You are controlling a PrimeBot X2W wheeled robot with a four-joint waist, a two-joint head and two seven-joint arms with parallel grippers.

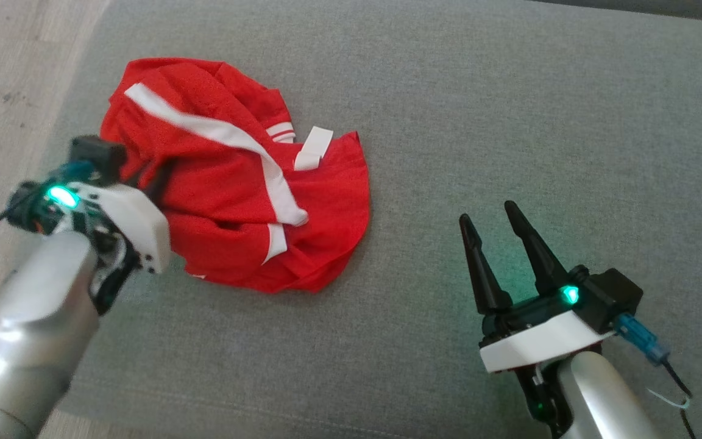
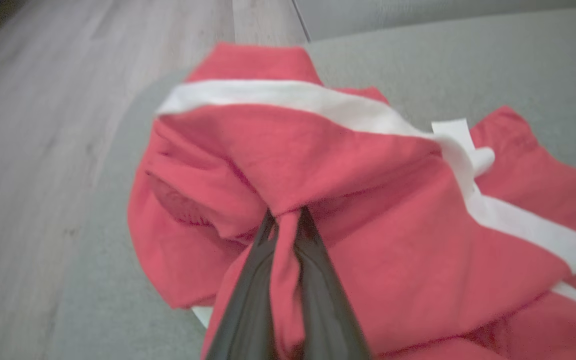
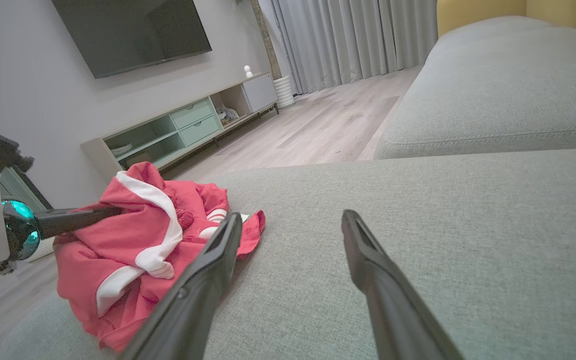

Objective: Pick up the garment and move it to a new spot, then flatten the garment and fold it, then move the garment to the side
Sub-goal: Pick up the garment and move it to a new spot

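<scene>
Garment (image 1: 235,183): red, white-striped, crumpled on grey sofa (image 1: 509,122).
Left gripper (image 2: 286,216): clamped on garment's fold.
Right gripper (image 1: 486,212): wide, apart, right of garment.

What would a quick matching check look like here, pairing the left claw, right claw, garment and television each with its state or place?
Column A
1. left claw
2. right claw
3. garment
4. television

Column B
a. mounted on the wall above a low cabinet
b. shut on a fold of the garment
c. open, over bare sofa cushion, apart from the garment
d. crumpled in a heap near the cushion's edge

Pairs: 1-b, 2-c, 3-d, 4-a
</scene>
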